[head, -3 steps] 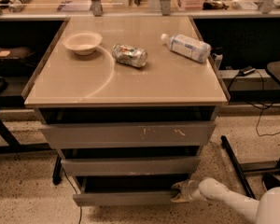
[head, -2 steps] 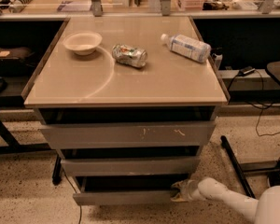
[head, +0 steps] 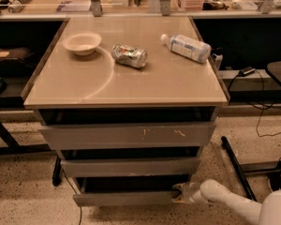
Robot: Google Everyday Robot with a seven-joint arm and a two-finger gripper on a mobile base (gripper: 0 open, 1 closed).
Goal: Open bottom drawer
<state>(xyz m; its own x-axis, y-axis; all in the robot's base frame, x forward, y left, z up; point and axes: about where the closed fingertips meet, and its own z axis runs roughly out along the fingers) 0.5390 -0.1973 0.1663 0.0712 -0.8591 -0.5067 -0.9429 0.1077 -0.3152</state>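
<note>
The bottom drawer (head: 124, 198) is the lowest and narrowest of three plain grey fronts under the tan table. Its front stands out a little from the cabinet, with a dark gap above it. My gripper (head: 181, 192) comes in from the lower right on a white arm (head: 227, 201) and sits at the drawer's right end, touching its upper right corner. The top drawer (head: 127, 135) has pale scratch marks. The middle drawer (head: 129, 167) lies between them.
On the table top (head: 131, 86) are a white bowl (head: 82, 43), a crushed can (head: 129, 55) and a plastic bottle (head: 186, 47) lying on its side. A black frame leg (head: 236, 168) stands to the right. Cables (head: 264, 109) run on the speckled floor.
</note>
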